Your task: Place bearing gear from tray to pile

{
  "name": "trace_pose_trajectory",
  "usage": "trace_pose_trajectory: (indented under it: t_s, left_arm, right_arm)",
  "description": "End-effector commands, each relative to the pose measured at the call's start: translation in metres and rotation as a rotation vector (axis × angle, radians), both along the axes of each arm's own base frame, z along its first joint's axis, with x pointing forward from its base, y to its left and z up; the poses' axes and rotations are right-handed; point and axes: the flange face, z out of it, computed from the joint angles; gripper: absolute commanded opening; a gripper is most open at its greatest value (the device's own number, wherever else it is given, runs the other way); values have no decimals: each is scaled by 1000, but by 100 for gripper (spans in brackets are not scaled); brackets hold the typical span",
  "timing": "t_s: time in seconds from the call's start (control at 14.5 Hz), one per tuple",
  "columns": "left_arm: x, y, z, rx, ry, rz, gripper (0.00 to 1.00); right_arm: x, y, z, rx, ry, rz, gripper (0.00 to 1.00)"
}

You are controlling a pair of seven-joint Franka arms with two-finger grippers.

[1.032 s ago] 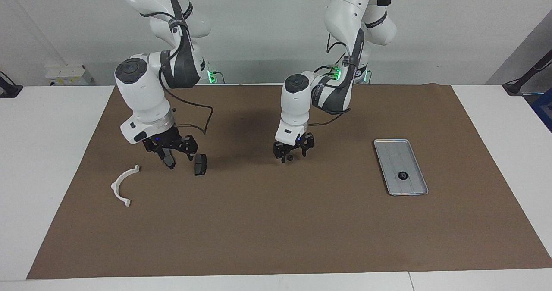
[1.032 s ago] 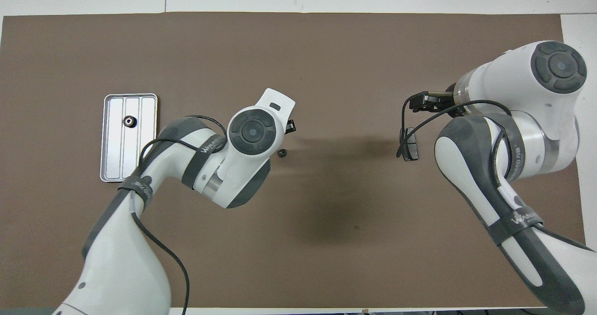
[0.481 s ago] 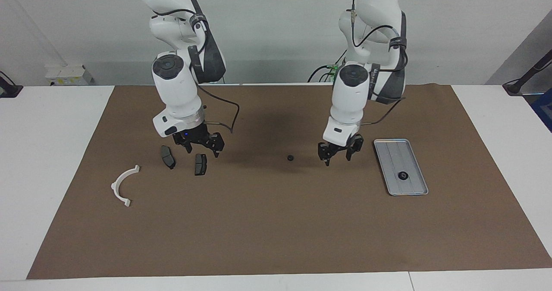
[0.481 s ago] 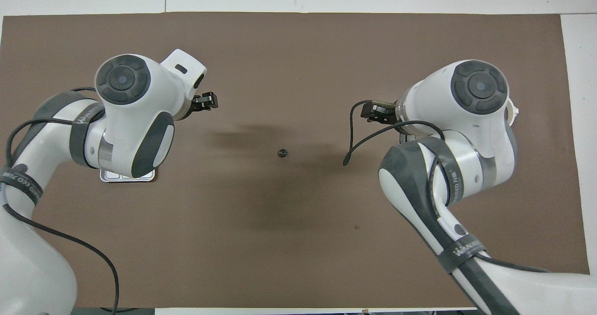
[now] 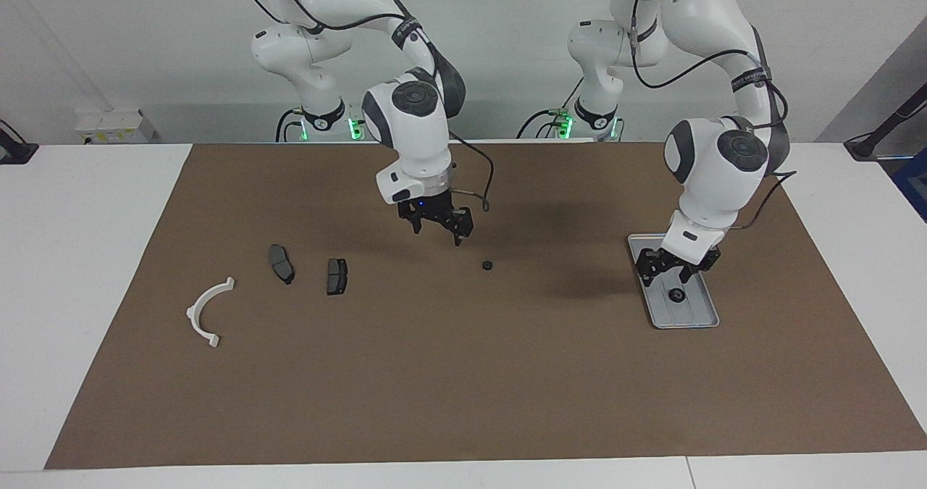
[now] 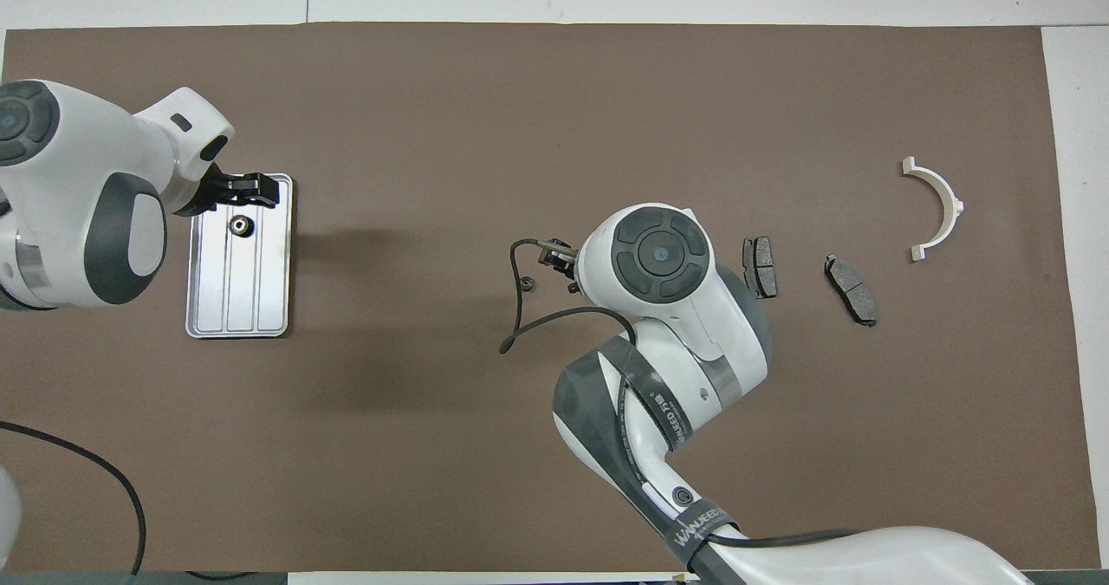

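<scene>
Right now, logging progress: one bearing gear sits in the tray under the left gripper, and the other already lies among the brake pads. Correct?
Not quite. The second bearing gear lies alone mid-mat, well short of the brake pads, as the facing view shows. One bearing gear does sit in the tray under the left gripper.

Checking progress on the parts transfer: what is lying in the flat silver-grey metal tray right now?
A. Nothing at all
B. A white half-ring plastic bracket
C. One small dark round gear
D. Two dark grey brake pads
C: a single small dark round gear lies in the flat silver-grey metal tray, under the left gripper.
</scene>
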Motion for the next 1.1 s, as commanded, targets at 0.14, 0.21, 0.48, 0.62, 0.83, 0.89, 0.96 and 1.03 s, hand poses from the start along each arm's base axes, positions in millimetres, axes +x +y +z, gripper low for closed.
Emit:
trace_pose_trajectory:
  t_s: [0.14,0.21,0.48,0.62,0.83,0.89,0.96,1.03]
  left_arm:
    - [-12,47,-5,-39,22,-54,81]
    - [-11,53,-8,-47,22,-61,81]
    - [-7,56,-24,-63,22,-62,81]
    - [-9,57,-32,-61,24,-59,81]
    - [-8,56,-41,-58,20,-60,80]
    - [-8,54,-46,-54,5,-61,80]
    - [-10,54,-53,-51,-9,-59,81]
    - [-11,54,-57,-48,-21,-59,80]
  right_arm:
    - [12,29,3,-78,2,-32,100]
    - [14,43,-1,-88,9,-34,100]
    - [29,97,-37,-123,-5,-92,100]
    - [38,105,-55,-127,0,-109,100]
    - [42,108,-66,-118,-4,-111,99]
    - [44,107,-64,-108,-12,-114,98]
    - [43,107,-67,-100,-6,-117,97]
    - [43,106,-71,-93,-4,-119,97]
